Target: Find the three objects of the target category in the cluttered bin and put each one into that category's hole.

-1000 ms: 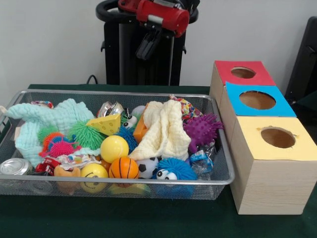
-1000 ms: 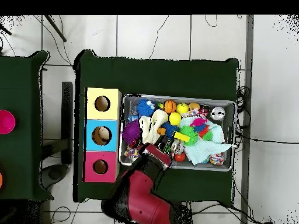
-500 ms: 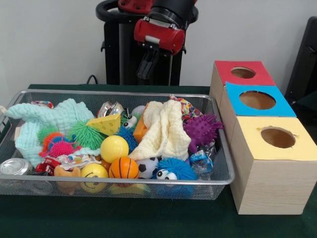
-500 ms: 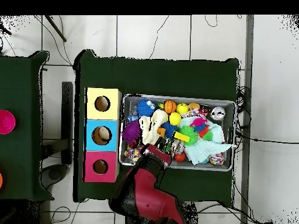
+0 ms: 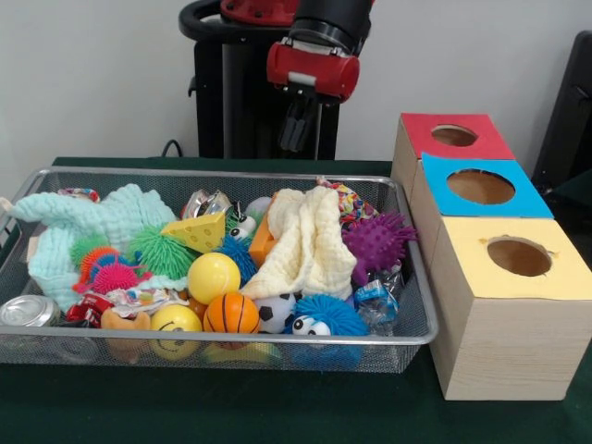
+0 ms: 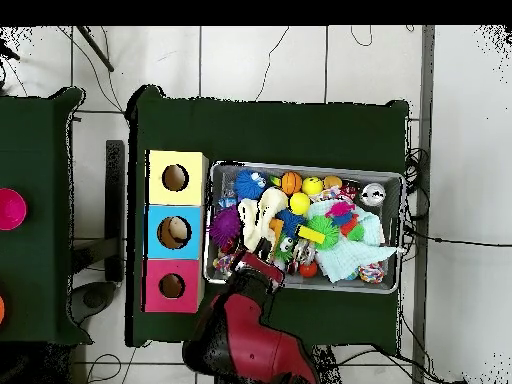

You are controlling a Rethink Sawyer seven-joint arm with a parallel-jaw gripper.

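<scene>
Front view: the end effector hangs from the red wrist above the bin's far rim, clear of everything inside. Its dark fingers read as pressed together with nothing between them, which suits an arm travelling over the clutter, not one reaching in.

The wire bin sits on the green worktop, packed full. A cream cloth is draped over the middle and a mint cloth fills one end, so either may be hiding toys underneath.

The target category is not shown, so the task's things can only be guessed at. Possible groups are the balls near the front wall (yellow ball, basketball), the spiky toys such as the purple one, and the cans, one lying at the front corner.

Just beside the bin stands a row of three boxes with red, blue and yellow tops. Each has a round hole facing up, so an item can simply be dropped in from above.

Overhead view: the arm comes up from the picture's bottom, and its wrist covers the bin's nearest edge at the box end. The end effector itself shows just past the wrist. The boxes line the bin's short side, keeping any carry short. Two holes look dark, the blue box's paler; whether anything lies inside I cannot tell.
</scene>
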